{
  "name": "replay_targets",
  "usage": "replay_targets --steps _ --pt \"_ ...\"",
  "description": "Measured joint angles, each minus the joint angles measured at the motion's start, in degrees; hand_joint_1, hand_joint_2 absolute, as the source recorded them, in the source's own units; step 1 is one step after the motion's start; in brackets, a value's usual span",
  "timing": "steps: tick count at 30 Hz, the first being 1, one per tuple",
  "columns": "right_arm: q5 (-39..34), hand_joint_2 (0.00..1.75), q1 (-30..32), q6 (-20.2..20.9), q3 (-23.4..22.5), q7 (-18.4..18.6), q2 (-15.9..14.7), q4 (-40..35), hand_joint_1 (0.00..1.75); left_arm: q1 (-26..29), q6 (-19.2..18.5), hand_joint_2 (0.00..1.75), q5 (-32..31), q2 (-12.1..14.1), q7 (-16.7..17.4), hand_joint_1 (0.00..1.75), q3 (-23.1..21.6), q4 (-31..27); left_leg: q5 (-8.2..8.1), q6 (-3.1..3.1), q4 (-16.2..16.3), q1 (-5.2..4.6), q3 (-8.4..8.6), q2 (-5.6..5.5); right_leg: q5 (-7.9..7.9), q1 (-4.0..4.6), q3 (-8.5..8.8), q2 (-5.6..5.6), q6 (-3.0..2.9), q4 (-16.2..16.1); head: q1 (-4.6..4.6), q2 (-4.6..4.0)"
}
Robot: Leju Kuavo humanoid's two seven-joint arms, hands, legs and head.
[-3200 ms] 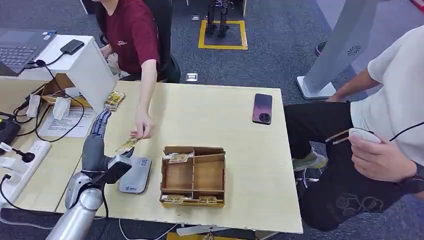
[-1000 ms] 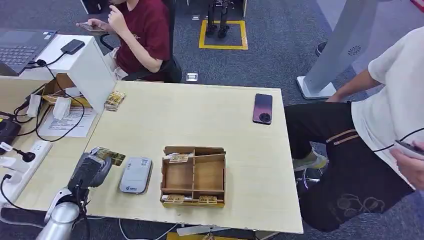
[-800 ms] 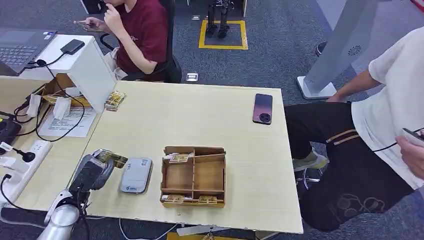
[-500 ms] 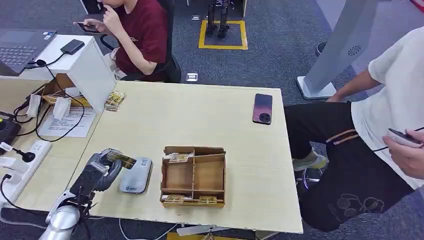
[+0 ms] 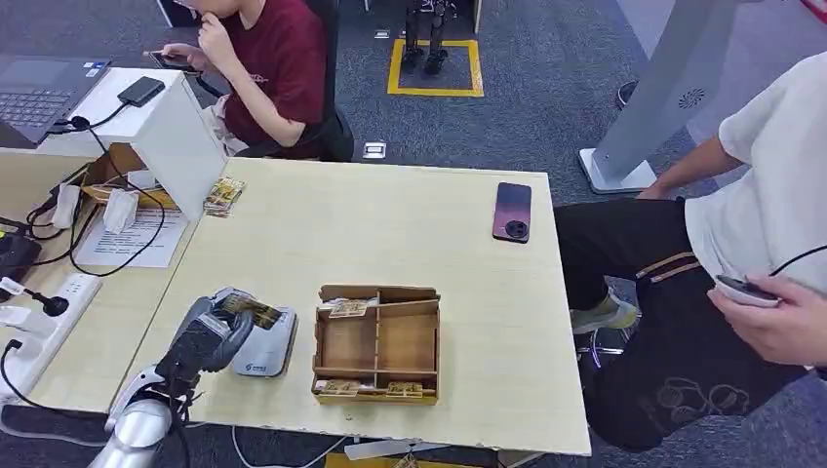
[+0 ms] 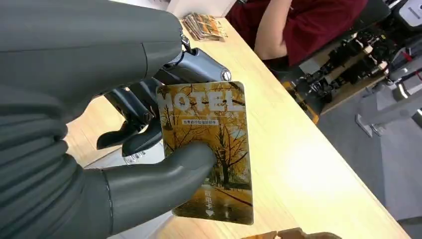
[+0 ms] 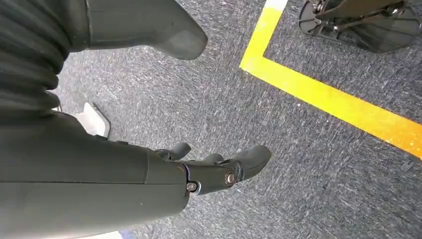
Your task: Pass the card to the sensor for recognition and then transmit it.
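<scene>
My left hand (image 5: 210,336) pinches a yellow hotel card (image 5: 251,310) between thumb and fingers, holding it over the far-left part of the grey card sensor (image 5: 268,346) on the table. The left wrist view shows the card (image 6: 209,149) close up, autumn trees and the word HOTEL on it, with my thumb (image 6: 164,177) across its face. A wooden divided tray (image 5: 378,343) with cards in some slots stands just right of the sensor. My right hand (image 7: 164,174) hangs over the grey carpet, its fingers apart and holding nothing.
A stack of cards (image 5: 223,194) lies at the table's far left by a white box (image 5: 166,127). A dark phone (image 5: 513,211) lies far right. One person in red sits beyond the table; another in white sits at the right. Cables and a power strip (image 5: 39,322) lie left.
A person handed the card to my left hand and drew back. Since then my hand has carried the card rightward, from left of the sensor to over it.
</scene>
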Motion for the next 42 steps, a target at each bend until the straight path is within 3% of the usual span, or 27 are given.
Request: replay_targets --steps 6,15,38,42 --pt "0.7 1.75 0.0 0.0 -0.1 0.0 0.1 0.0 0.0 -1.0 2.7 1.75 -3.0 -0.2 1.2 1.75 -0.4 1.5 0.0 0.0 0.0 0.0 0.0 0.0 0.0 0.0 0.01 0.0 0.0 0.0 0.0 0.0" --pt "2.5 1.75 0.0 0.0 -0.6 0.1 0.2 0.0 0.0 -3.3 8.1 1.75 -9.2 -1.1 2.3 1.75 -0.4 8.7 0.0 0.0 0.0 0.0 0.0 0.0 0.0 0.0 0.01 -0.01 0.0 0.0 0.0 0.02" --pt "3.5 1.75 -0.1 0.0 -1.8 0.0 0.2 0.0 0.0 -5.1 8.6 1.75 -10.7 -1.5 2.2 1.75 -0.3 14.8 0.0 0.0 0.0 0.0 0.0 -0.01 0.0 0.0 0.02 -0.01 0.0 0.0 0.0 0.02" --pt "3.8 1.75 -0.1 0.0 -1.9 0.0 0.2 0.0 0.0 -5.5 10.7 1.75 -13.6 -1.6 2.3 1.75 -0.3 15.7 0.0 0.0 0.0 0.0 0.01 -0.01 0.0 0.0 0.02 -0.01 0.0 0.0 0.0 0.0"
